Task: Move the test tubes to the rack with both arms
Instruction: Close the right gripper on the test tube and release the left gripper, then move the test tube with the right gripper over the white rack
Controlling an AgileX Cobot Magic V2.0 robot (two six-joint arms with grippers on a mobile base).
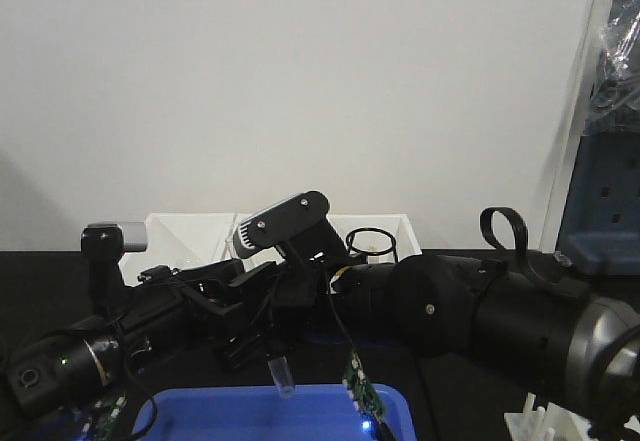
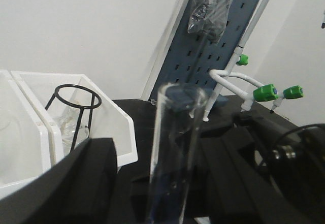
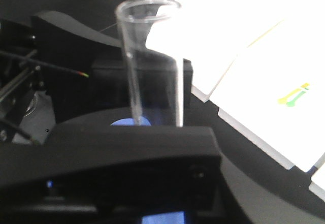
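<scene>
- No legible text, label, brand, number or sign is found in any of the three views.
- A small yellow-green mark (image 3: 293,95) is seen on a bright white surface (image 3: 254,56) in the right wrist view, but it is too blurred to be read.
- Any print on the green circuit board (image 1: 357,385) in the front view is too small to be made out.
</scene>
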